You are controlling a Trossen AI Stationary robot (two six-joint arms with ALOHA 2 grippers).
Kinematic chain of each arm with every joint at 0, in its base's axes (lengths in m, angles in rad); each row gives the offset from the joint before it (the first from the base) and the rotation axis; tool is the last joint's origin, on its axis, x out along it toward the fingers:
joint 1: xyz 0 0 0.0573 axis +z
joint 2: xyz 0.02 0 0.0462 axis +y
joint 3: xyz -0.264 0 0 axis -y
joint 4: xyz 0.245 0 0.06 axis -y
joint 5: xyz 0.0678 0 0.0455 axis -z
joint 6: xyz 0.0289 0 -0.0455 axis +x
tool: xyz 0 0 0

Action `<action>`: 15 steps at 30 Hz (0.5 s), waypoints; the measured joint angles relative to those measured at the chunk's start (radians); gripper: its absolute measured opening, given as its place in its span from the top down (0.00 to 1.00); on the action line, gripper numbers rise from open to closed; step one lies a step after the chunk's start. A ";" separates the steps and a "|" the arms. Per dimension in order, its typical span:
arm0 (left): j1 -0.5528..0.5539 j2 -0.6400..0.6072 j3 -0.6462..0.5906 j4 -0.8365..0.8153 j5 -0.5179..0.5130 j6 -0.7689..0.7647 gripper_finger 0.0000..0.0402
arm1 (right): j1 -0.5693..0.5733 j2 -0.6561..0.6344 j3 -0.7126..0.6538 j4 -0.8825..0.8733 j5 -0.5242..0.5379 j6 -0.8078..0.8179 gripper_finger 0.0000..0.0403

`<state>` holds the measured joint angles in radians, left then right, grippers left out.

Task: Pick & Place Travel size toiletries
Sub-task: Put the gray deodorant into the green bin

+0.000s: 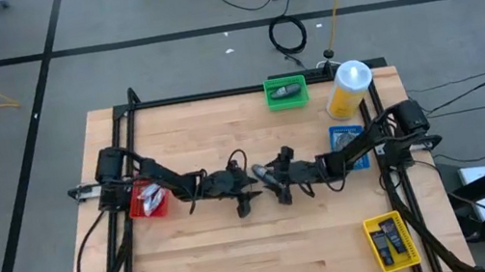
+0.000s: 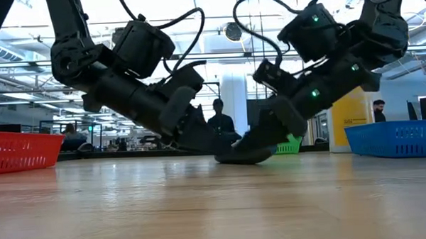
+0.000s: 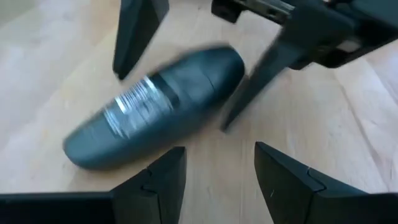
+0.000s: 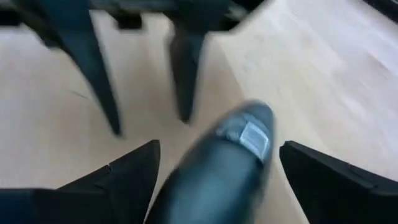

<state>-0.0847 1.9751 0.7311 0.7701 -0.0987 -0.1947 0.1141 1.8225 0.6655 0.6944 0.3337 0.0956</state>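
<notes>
One toiletry, a dark grey oblong item with a barcode label [image 3: 155, 106], lies flat on the table's middle [image 1: 267, 179]. My right gripper [image 4: 219, 148] is open and low over it, with a finger on either side of the item [image 4: 230, 155]. My left gripper [image 3: 221, 165] is open too. It faces the right gripper from the table's left, its fingertips just short of the item's side. In the low view the item [image 2: 246, 155] rests on the wood under the right gripper [image 2: 267, 135], with the left gripper [image 2: 199, 134] beside it. My right gripper stands astride the item's end, slanting down from the table's right. One finger [image 3: 249, 87] is close against the item's rounded end [image 3: 233, 65]. Whether it touches, I cannot tell. The item lies flat on the table.
A red basket [image 1: 148, 202] holding items sits under the left arm. A green basket [image 1: 286, 92] and a tall yellow bottle [image 1: 349, 88] are at the far edge. A blue basket [image 1: 348, 144] lies under the right arm, a yellow basket [image 1: 391, 241] at the near right. People stand beyond the table.
</notes>
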 joint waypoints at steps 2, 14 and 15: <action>-0.002 -0.004 0.000 -0.015 0.003 -0.033 0.54 | 0.007 0.000 0.000 -0.054 0.030 0.024 0.22; -0.104 -0.022 0.002 -0.224 -0.174 -0.199 0.54 | -0.016 0.002 -0.003 -0.097 0.003 0.180 0.52; -0.110 -0.022 0.002 -0.232 -0.192 -0.196 0.54 | -0.020 -0.003 -0.003 -0.089 0.003 0.181 0.52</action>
<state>-0.1948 1.9530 0.7327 0.5384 -0.2903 -0.3908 0.0937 1.8194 0.6628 0.6057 0.3363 0.2763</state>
